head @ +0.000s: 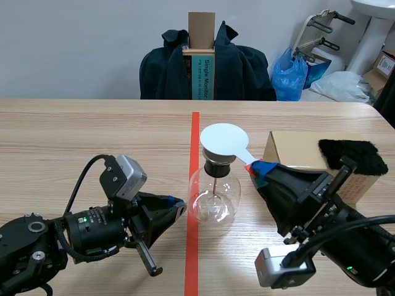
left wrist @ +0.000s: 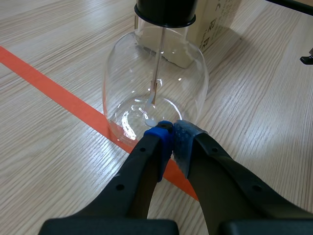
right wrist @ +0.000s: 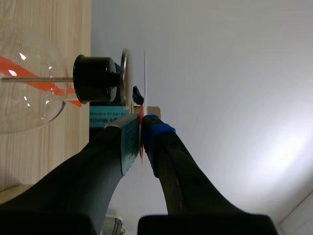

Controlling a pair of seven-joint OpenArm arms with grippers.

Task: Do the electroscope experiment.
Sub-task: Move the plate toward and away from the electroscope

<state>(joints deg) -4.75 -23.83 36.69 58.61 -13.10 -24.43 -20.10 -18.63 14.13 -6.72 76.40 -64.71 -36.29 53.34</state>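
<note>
The charged-plate step looks to be in hand: the right gripper (head: 258, 168) is pinched on the handle end of the white paddle (head: 224, 140), whose round end lies flat just over the top of the electroscope (head: 214, 198). The paddle's long axis runs level from that gripper, right of the electroscope, across to its metal cap (right wrist: 125, 78), round end leading; whether paddle and cap touch I cannot tell. The electroscope stands upright, its rod (left wrist: 158, 63) vertical. The left gripper (left wrist: 172, 136), fingers pressed together on nothing, sits at the electroscope's base, touching or nearly so. The next move, I judge, calls for easing the paddle onto or off the cap without knocking the electroscope
</note>
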